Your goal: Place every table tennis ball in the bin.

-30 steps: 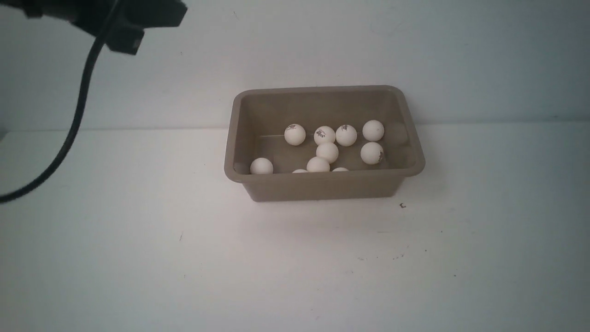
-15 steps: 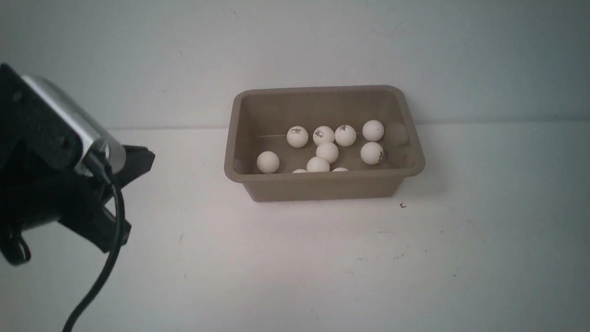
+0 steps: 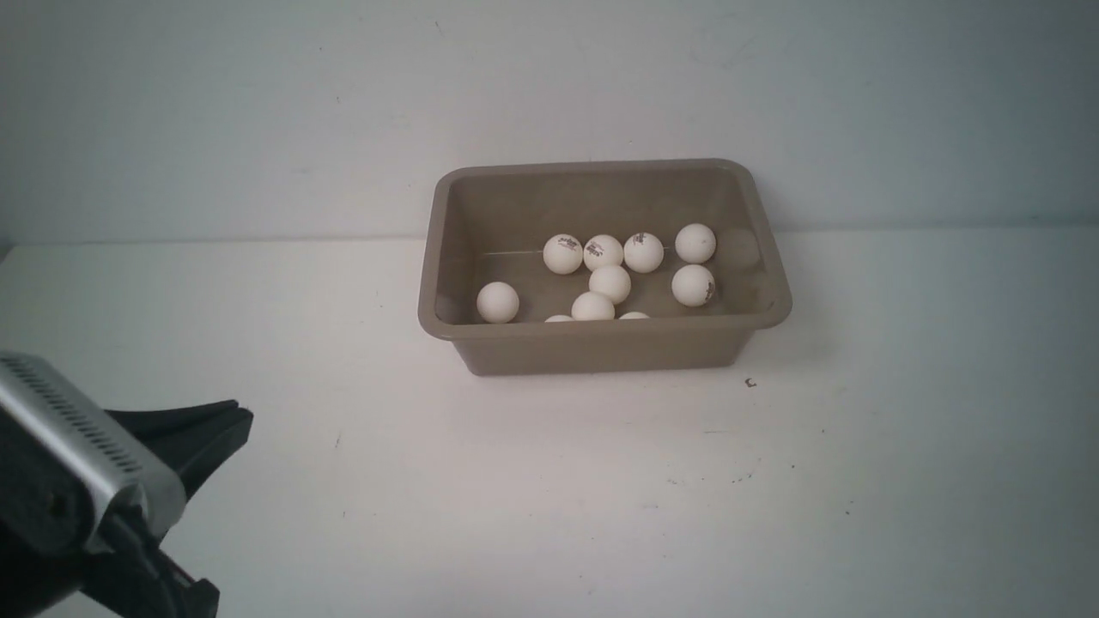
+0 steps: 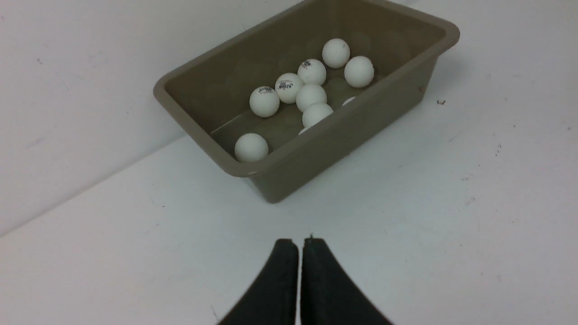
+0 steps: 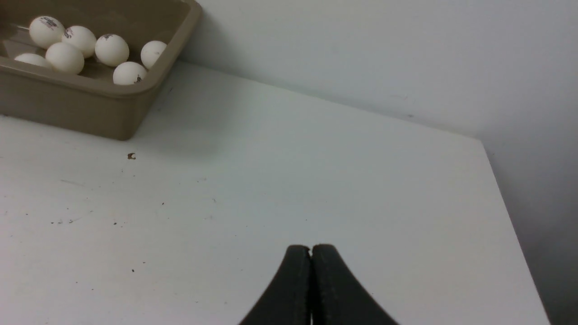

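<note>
**Balls Contained; Both Tools Clear of Bin**

The left tool (image 4: 300,246), clenched and empty, sits near the surface's (image 3: 549,481) front-left corner. The bin (image 3: 601,348) lies ahead and rightward, at the rear edge, holding every visible table tennis ball (image 3: 610,284). The right tool (image 5: 311,250), likewise clenched and empty, stands well apart toward the right edge. Judged complete.

The white table (image 3: 549,481) carries one thing only, the bin (image 3: 601,348), which sits toward twelve o'clock of the surface, close to the back wall (image 3: 258,112). Faint dark specks and scuffs dot the tabletop; the clearest is a small dark fleck (image 3: 750,383) just off the bin's five o'clock corner, apart from its base. More faint marks scatter farther out at about five o'clock from the bin.
</note>
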You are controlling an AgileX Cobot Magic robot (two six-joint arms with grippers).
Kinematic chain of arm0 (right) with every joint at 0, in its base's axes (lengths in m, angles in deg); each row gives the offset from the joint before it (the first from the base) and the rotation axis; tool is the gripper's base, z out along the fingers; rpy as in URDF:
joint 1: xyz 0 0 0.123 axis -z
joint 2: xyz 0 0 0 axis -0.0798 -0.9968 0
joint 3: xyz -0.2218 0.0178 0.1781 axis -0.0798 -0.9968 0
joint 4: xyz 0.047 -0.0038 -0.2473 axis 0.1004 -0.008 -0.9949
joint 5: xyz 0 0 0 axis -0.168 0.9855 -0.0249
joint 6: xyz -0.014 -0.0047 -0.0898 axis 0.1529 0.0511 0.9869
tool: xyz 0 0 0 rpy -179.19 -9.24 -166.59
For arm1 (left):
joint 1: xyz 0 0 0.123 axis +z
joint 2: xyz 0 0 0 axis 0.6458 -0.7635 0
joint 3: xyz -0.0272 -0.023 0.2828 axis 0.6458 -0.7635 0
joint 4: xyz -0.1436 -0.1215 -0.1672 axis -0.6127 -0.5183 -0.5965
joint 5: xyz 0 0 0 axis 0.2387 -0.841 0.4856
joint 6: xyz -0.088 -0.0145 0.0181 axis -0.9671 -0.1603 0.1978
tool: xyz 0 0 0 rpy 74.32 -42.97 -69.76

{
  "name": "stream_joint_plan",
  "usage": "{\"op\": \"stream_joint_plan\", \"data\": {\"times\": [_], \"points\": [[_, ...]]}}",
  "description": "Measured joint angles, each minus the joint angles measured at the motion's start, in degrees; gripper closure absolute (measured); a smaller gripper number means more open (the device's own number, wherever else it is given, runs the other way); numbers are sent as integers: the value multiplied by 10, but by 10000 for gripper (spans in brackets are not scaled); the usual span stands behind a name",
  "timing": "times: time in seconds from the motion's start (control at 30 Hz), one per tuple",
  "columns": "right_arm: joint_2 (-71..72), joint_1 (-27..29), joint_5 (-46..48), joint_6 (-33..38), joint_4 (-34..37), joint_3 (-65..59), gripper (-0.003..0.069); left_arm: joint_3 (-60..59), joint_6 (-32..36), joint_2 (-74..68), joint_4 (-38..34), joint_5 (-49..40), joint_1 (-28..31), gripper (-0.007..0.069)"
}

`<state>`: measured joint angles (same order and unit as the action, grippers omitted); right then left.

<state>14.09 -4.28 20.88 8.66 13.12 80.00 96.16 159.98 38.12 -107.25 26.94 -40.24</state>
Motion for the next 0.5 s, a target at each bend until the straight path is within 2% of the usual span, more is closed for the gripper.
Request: {"op": "stream_joint_plan", "data": {"times": [0.17,0.37,0.5], "points": [[12,0,1,-21,1,-5,675,-27,0,56,-18,1,0,629],[15,0,13,-25,-1,-5,675,-58,0,124,-34,48,0,629],[15,0,46,-25,-1,-5,675,-58,-2,142,-73,74,0,629]]}}
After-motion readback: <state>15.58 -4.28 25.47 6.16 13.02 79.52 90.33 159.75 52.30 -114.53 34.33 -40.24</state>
